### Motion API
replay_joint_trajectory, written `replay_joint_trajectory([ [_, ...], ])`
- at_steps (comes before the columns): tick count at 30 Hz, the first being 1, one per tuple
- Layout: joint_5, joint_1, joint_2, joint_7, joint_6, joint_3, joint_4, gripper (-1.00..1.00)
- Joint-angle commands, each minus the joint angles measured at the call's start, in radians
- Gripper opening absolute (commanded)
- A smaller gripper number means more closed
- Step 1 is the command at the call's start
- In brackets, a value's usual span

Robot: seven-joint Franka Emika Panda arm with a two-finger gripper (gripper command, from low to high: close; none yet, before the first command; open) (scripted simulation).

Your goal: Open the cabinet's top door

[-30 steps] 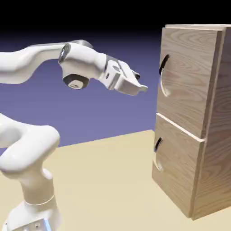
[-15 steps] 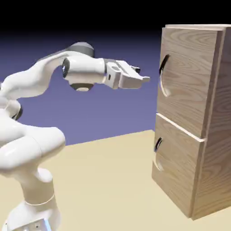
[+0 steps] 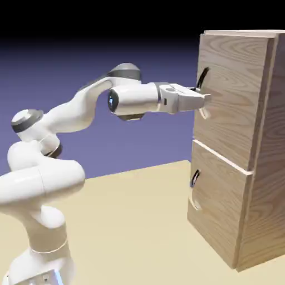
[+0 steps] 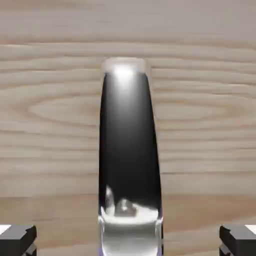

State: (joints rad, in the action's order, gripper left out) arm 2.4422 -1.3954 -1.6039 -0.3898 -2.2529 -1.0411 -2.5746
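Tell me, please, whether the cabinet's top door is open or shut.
Shut: the top door lies flat against the cabinet's front, with no gap showing along its edges.

Arm (image 3: 80, 114) raised and bent; gripper (image 3: 206, 101) forward.
Hand (image 3: 175, 98) near level; fingertips (image 4: 17, 241) apart, jaws open.

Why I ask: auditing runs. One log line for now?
top door: closed | gripper: open, fingertips either side of upper handle | lower door: closed
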Motion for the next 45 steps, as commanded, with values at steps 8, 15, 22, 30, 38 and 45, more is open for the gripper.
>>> replay_joint_trajectory([
  [8,-0.04,0.051,0.071,-0.174,0.348,0.162,-0.176,-1.0],
  [15,-0.16,0.013,0.18,-0.302,0.652,0.321,-0.25,-1.0],
  [22,-0.335,-0.085,0.351,-0.441,0.957,0.46,-0.244,-1.0],
  [30,-0.592,-0.233,0.633,-0.639,1.268,0.541,-0.126,-1.0],
  [38,-0.844,-0.342,0.923,-0.823,1.445,0.525,0.069,-1.0],
  [45,-1.05,-0.391,1.176,-0.935,1.515,0.475,0.274,-1.0],
])
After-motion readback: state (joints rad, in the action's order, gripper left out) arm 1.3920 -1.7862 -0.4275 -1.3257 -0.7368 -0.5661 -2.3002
